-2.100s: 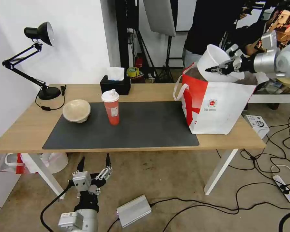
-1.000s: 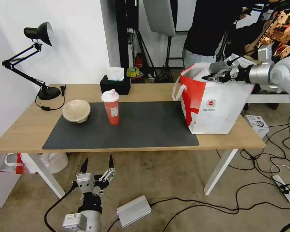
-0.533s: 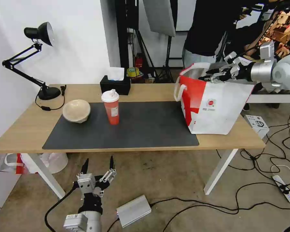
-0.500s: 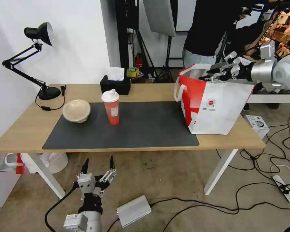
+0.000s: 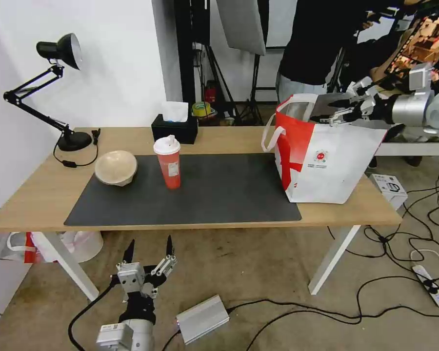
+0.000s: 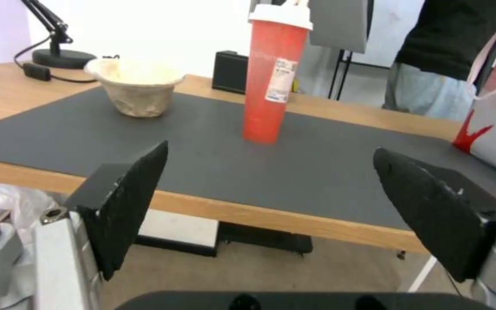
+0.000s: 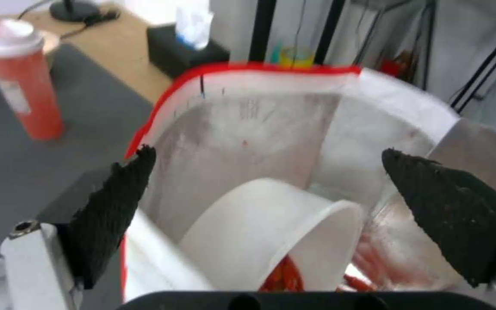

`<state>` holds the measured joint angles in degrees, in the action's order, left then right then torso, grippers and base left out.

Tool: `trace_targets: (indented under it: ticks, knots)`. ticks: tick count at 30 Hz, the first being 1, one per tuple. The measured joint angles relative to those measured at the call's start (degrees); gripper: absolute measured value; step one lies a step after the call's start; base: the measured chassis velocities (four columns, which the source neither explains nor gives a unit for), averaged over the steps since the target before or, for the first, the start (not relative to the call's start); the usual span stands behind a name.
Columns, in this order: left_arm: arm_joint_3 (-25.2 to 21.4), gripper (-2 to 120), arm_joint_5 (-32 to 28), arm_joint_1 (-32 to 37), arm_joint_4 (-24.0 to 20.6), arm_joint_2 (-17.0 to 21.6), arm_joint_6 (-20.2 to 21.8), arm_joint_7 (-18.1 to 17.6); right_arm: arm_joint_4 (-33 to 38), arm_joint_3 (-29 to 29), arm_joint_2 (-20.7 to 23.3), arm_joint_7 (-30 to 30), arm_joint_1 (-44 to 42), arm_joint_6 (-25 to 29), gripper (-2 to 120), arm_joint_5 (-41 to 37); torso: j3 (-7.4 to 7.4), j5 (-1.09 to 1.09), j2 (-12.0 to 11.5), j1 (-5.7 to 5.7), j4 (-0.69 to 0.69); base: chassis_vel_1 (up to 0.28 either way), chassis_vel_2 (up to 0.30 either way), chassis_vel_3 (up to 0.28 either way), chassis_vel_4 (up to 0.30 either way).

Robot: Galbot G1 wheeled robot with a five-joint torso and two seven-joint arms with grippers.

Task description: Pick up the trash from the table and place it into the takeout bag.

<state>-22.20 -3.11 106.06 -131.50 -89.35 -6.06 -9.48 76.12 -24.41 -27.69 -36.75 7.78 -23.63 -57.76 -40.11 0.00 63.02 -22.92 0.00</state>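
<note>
Trash-wise, the white bowl (image 7: 271, 241) is lying tipped inside the takeout bag (image 5: 327, 165), under the empty, spread-open right gripper (image 5: 344, 109) at upper right of the frame. Red cup (image 5: 168, 162) and pulp bowl (image 5: 115, 167) are standing upright left of centre on the counter (image 5: 44, 195), so the left gripper (image 5: 147, 247), hanging open at lower left, is looking nearer.

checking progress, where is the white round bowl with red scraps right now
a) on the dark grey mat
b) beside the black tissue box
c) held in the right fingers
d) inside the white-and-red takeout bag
d: the white round bowl with red scraps lies tipped inside the white-and-red takeout bag, with the open right gripper above it.
</note>
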Motion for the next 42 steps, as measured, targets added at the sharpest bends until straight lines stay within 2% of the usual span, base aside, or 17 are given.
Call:
trace_targets:
  ticks: [2,3,6,7,10,13,18,23,30,36,42]
  knots:
    - [-0.03,94,-0.04,0.05,-0.13,0.01,-0.05,-0.03,2.43,3.59,0.47,2.83,-3.19,1.47,100,-1.31,0.00,0.00,0.00,0.00,-0.01,0.000,0.000,0.000,0.000]
    - [-0.03,94,-0.04,0.05,-0.13,0.01,-0.05,-0.03,2.43,3.59,0.47,2.83,-3.19,1.47,100,-1.31,0.00,0.00,0.00,0.00,-0.01,0.000,0.000,0.000,0.000]
    - [0.05,94,-0.03,0.19,-0.28,0.08,-0.07,-0.02,8.03,9.43,1.59,9.86,-9.71,6.57,100,-5.59,0.00,-0.02,0.00,0.01,0.02,0.000,0.000,0.000,0.000]
    - [0.05,94,-0.03,0.19,-0.28,0.08,-0.07,-0.02,8.03,9.43,1.59,9.86,-9.71,6.57,100,-5.59,0.00,-0.02,0.00,0.01,0.02,0.000,0.000,0.000,0.000]
    - [0.08,94,0.01,0.39,-0.41,0.13,-0.11,-0.02,13.64,16.08,3.41,15.12,-18.02,10.07,100,-6.92,0.00,0.00,0.00,0.00,0.00,0.000,0.000,0.000,0.000]
    - [0.02,94,0.02,0.42,-0.48,0.18,-0.21,-0.01,16.66,19.43,4.64,17.23,-22.98,12.62,100,-6.24,0.00,0.01,0.00,0.01,-0.02,0.000,0.000,0.000,0.000]
    - [0.21,94,0.09,0.37,-0.50,-0.02,-0.31,0.00,22.44,21.52,6.60,23.19,-28.59,20.34,100,-5.29,0.00,0.00,0.00,0.01,0.00,0.000,0.000,0.000,0.000]
    - [0.49,94,0.36,0.47,-0.42,-0.36,-0.56,0.00,26.15,21.75,7.49,28.79,-30.10,25.37,100,-5.05,0.00,-0.01,0.00,0.01,-0.01,0.000,0.000,0.000,0.000]
    - [0.41,94,0.55,0.51,-0.42,-0.50,-0.76,0.01,29.42,23.85,5.84,35.95,-32.84,30.46,100,-3.01,0.00,-0.01,0.00,0.00,0.00,0.000,0.000,0.000,0.000]
    - [0.21,94,0.68,0.55,-0.46,-0.58,-0.83,0.00,35.74,28.36,1.83,46.00,-40.00,34.80,100,2.02,0.00,-0.01,0.00,0.00,0.00,0.000,0.000,0.000,0.000]
    - [0.29,94,1.19,0.76,-0.37,-1.06,-1.12,0.00,41.72,31.54,-0.95,53.79,-47.20,35.81,100,6.54,0.00,-0.01,0.00,0.01,0.01,0.000,0.000,0.000,0.000]
